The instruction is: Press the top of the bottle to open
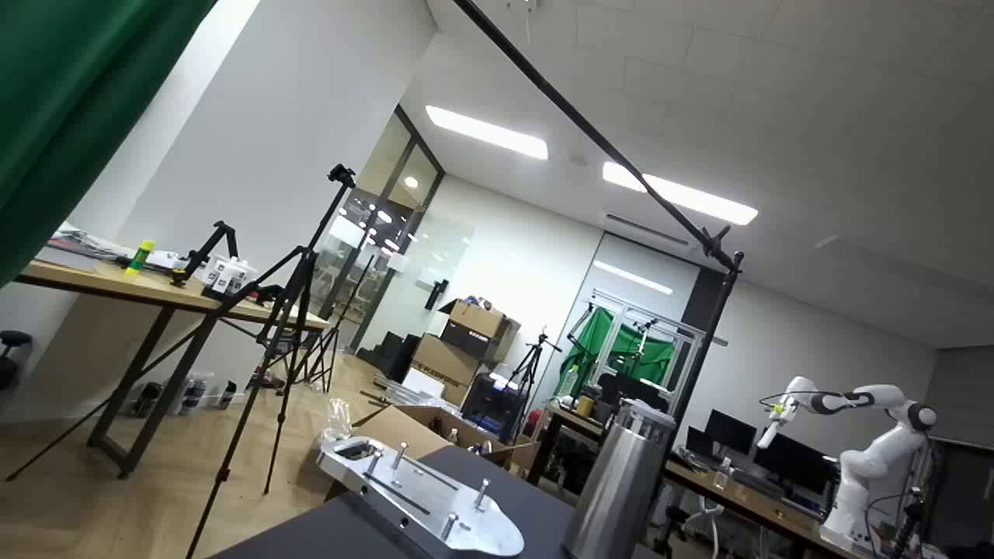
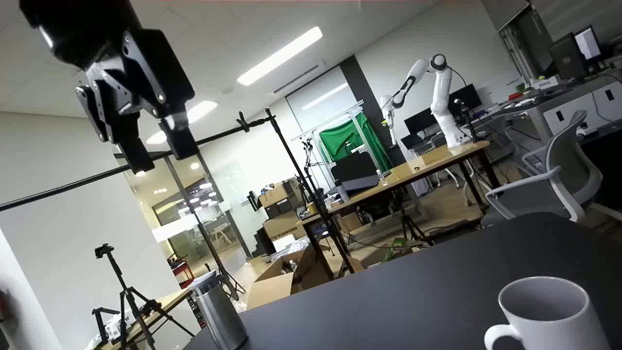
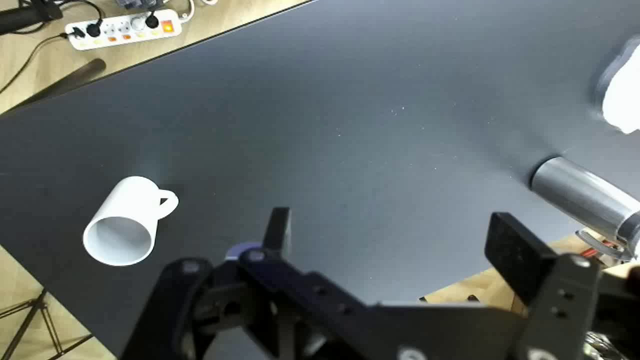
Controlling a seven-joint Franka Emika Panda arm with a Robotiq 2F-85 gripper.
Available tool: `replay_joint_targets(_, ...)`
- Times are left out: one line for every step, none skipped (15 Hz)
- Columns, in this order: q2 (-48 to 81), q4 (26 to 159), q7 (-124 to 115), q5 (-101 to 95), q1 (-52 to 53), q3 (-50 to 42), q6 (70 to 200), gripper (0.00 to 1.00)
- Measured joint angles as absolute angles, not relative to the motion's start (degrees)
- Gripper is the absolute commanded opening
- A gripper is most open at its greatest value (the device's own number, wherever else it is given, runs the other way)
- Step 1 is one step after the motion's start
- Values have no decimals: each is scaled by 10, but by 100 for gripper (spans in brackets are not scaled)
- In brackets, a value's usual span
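Upright bottle (image 1: pixel 617 489), long axis vertical, top (image 1: pixel 648 412) uppermost.

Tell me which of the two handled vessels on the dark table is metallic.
The bottle: it is tall, straight-sided and silver-grey, with a metallic sheen. The other vessel, the mug, is squat and white.

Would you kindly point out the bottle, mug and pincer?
Bottle (image 1: pixel 620 489), in an exterior view, on its body.
Mug (image 3: pixel 131 204), in the wrist view, on its outer wall.
Pincer (image 2: pixel 159 150), in an exterior view, midway between its fingertips.
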State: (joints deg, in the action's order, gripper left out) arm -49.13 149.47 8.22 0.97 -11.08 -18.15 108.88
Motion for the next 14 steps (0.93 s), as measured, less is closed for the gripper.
replay_joint_targets(-491, 1495, 82, 10, -111, -181, 1089, 100)
replay_joint_targets(-492, 1495, 82, 10, -111, -181, 1090, 100)
replay_joint_targets(-492, 1495, 82, 10, -111, -181, 1090, 100)
replay_joint_targets(-492, 1495, 82, 10, -111, -181, 1090, 100)
replay_joint_targets(-492, 1495, 82, 10, -111, -181, 1090, 100)
replay_joint_targets(-492, 1495, 82, 10, -111, -181, 1090, 100)
replay_joint_targets(-492, 1495, 82, 10, -111, -181, 1090, 100)
replay_joint_targets(-492, 1495, 82, 10, -111, -181, 1090, 100)
replay_joint_targets(-492, 1495, 82, 10, -111, -181, 1090, 100)
replay_joint_targets(-491, 1495, 85, 11, -110, -180, 1091, 100)
replay_joint_targets(-489, 1495, 90, 14, -108, -177, 1095, 100)
replay_joint_targets(-486, 1494, 92, 20, -102, -170, 1104, 100)
replay_joint_targets(-479, 1494, 93, 31, -91, -158, 1117, 75)
replay_joint_targets(-471, 1493, 92, 44, -76, -142, 1132, 73)
